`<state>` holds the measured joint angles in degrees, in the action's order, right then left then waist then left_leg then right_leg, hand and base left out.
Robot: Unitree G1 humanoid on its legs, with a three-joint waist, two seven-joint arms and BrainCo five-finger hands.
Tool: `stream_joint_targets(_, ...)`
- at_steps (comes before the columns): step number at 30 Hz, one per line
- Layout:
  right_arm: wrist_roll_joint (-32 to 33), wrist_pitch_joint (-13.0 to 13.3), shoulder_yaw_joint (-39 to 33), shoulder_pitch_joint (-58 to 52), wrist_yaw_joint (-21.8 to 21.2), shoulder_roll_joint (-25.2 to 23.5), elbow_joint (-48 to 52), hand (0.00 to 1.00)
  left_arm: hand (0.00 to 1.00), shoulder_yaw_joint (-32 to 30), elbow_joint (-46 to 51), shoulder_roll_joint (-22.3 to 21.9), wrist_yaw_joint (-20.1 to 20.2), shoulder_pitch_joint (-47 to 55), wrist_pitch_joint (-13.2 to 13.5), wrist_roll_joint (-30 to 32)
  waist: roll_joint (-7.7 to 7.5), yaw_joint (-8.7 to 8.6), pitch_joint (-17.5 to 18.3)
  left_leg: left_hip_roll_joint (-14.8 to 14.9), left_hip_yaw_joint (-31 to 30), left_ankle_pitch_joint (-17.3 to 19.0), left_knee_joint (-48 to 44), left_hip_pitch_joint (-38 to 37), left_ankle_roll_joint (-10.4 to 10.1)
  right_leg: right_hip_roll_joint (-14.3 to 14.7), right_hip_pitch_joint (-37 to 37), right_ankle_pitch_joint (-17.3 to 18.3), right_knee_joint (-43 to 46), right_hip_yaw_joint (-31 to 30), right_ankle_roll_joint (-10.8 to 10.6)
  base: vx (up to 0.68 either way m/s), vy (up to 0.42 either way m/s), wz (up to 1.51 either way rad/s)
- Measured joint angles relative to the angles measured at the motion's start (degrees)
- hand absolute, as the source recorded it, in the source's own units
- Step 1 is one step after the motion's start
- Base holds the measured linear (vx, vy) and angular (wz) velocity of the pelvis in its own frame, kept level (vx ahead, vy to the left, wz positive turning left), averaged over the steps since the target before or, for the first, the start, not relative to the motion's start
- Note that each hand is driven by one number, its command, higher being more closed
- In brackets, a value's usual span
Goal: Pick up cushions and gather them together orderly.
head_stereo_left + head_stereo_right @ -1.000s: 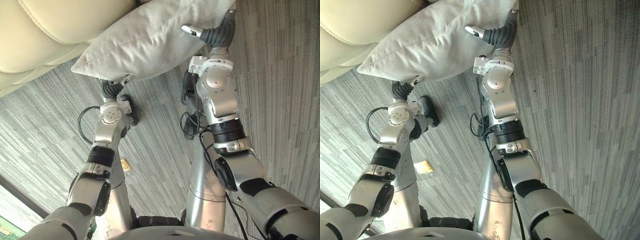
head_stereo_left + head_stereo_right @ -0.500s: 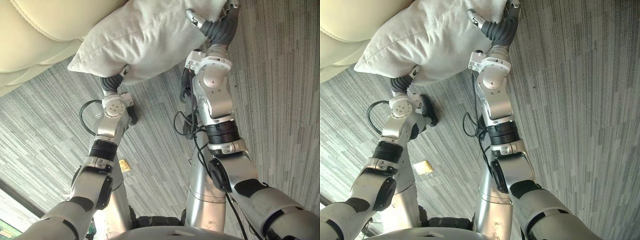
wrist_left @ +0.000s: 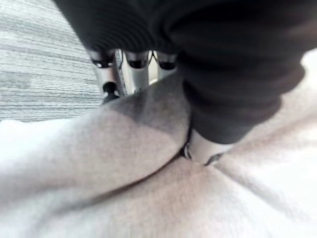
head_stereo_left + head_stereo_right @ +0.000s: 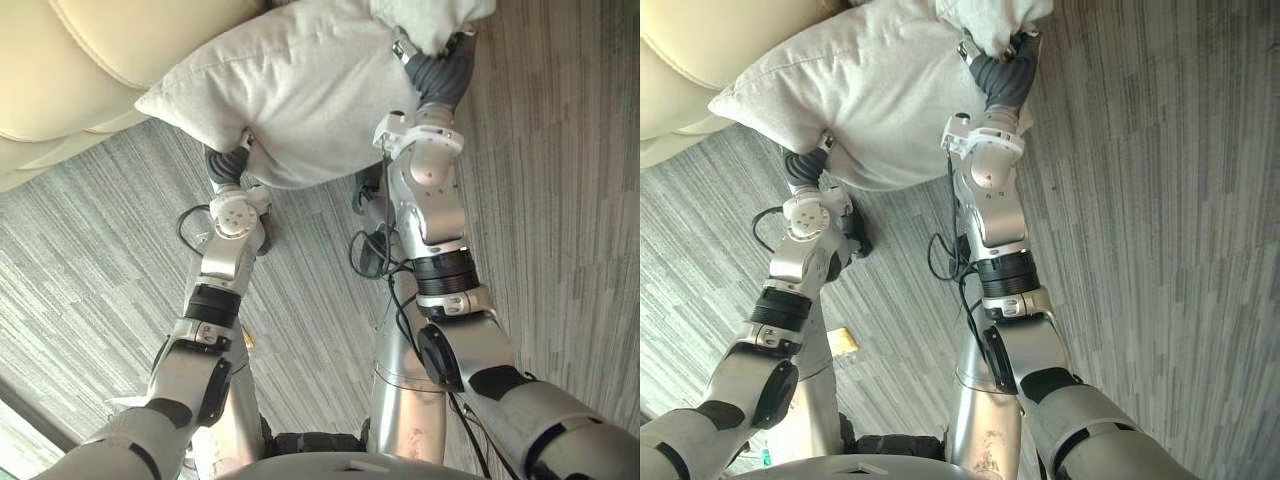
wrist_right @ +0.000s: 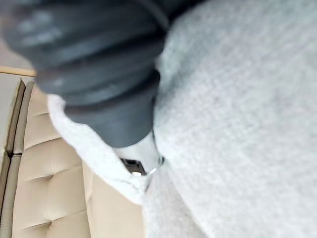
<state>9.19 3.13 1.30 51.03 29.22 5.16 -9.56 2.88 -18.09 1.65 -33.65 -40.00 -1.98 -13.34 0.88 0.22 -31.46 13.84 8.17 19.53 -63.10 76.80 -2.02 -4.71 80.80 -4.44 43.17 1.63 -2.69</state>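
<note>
Grey carpet floor below. Left hand under cushion edge, fingers and thumb pinching fabric fold. Right hand buried in cushion corner, grip cannot tell. Cushion raised off floor, beside cream sofa.

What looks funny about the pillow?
The grey cushion has its top corner crumpled and folded over the right robot hand. The left robot hand holds its lower edge, so it hangs tilted above the carpet.

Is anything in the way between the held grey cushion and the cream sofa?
Nothing visible. The cushion, gripped by the left robot hand and right robot hand, hangs over carpet, its far edge overlapping the sofa.
</note>
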Motion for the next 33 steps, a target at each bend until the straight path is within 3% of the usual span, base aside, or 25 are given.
stream_joint_targets(10,0.7,0.4,-0.94,-6.82,-0.54,-0.48,5.8,1.0,1.0,0.71,10.66,-1.79,-1.19,5.17,-0.24,0.05,0.07,0.08,0.17,-0.45,-1.25,-1.78,7.36,-10.54,-1.93,0.16,-10.97,0.27,-4.91,2.62,1.43,-0.02,-0.086,0.07)
stream_joint_targets(13,1.06,0.9,-1.46,-13.06,-2.17,-2.41,9.05,1.0,1.0,2.09,17.07,-1.71,-0.82,9.99,-0.28,0.26,0.04,0.23,1.47,-1.02,-1.31,-1.68,10.4,-17.96,-2.55,-0.34,-17.76,1.56,-5.96,3.81,2.07,0.01,-0.09,0.13)
stream_joint_targets(14,1.84,1.67,-1.29,-16.39,-2.62,-3.46,8.66,1.0,1.0,2.96,18.0,-1.97,-0.64,12.89,-0.1,1.3,0.01,0.31,5.18,-1.39,-1.32,-1.16,11.44,-18.68,-2.29,-0.52,-18.01,2.48,-6.34,3.74,1.62,0.01,-0.085,0.18)
stream_joint_targets(15,2.02,2.49,-0.99,-21.03,-3.12,-4.58,8.79,1.0,1.0,3.94,19.38,-2.19,-0.24,16.68,-0.04,2.15,-0.04,0.42,11.95,-1.74,-1.16,-1.19,12.71,-17.24,-2.36,-0.81,-16.28,3.42,-6.7,3.88,1.85,0.03,-0.084,0.14)
stream_joint_targets(19,4.21,4.06,1.14,-30.78,-5.47,-5.91,10.32,1.0,1.0,4.81,24.52,-2.44,1.61,24.17,-0.02,4.36,-0.02,1.33,12.44,-2.53,-0.38,-1.94,18.49,-30.84,-3.64,-1.13,-28.16,4.6,-8.86,4.11,1.94,0.1,-0.066,0.08)
stream_joint_targets(24,5.77,4.13,3.53,-42.69,-8.3,-7.08,14.78,1.0,1.0,6.44,28.91,-2.21,4.64,33.55,0.08,4.98,0.05,1.51,13.09,-3.54,-0.22,-2.3,25.74,-45.91,-4.31,-1.7,-42.18,6.91,-12.16,5.73,1.7,0.13,-0.036,0.15)
stream_joint_targets(29,6.16,3.98,6.85,-51.96,-10.74,-6.75,20.62,1.0,1.0,6.63,31.63,-2.09,7.9,44.1,0.16,4.56,0.04,1.62,19.16,-4.31,0.67,-4.1,35.87,-60.0,-5.02,-1.17,-54.97,7.25,-18.75,6.85,1.43,0.16,-0.026,0.04)
stream_joint_targets(33,3.79,3.88,7.45,-53.46,-12.26,-6.64,22.63,1.0,1.0,6.56,33.4,-2.11,8.97,47.58,0.59,4.46,0.12,1.73,23.35,-5.03,1.25,-6.79,43.65,-67.78,-5.37,-1.01,-61.09,6.92,-22.94,7.23,1.17,0.14,-0.027,0.02)
